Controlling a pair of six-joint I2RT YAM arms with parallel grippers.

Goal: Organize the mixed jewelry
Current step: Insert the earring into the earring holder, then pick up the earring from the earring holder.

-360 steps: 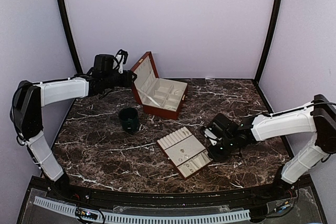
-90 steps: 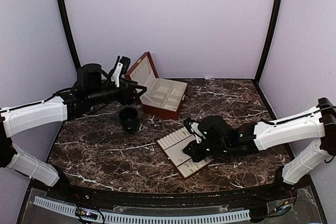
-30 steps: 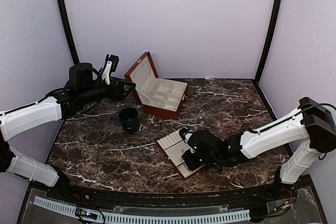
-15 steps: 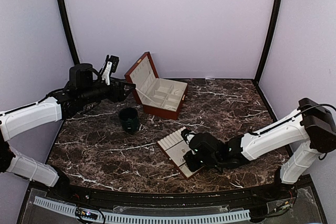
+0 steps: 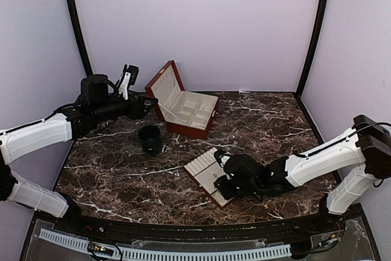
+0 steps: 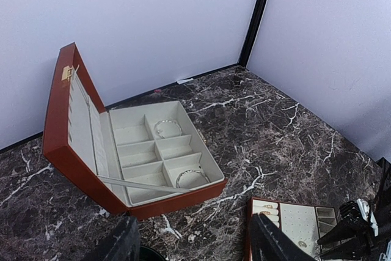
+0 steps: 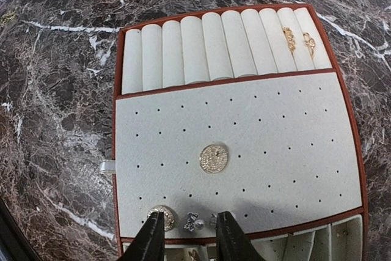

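Two bangles are boxed already: one bangle (image 6: 168,128) in a back cell of the open jewelry box (image 6: 171,198), a second bangle (image 6: 191,177) in the front cell. Over on the slotted tray (image 7: 275,126), 2 gold rings (image 7: 289,38) sit in the far-right rolls, a round stud (image 7: 214,158) is pinned mid-pad, and a second round stud (image 7: 162,217) is near the front edge. R gripper (image 7: 190,238) is low over that edge, fingers (image 7: 151,239) parted narrowly either side of a small stud (image 7: 194,221), not pinching it as far as I can tell. L gripper (image 6: 192,239) hangs spread wide, nothing held, facing the box. Approx. halfway, I reckon: most pad holes and rolls are vacant. Green cup (image 5: 149,139) is too dark inside to say if pcs remain.
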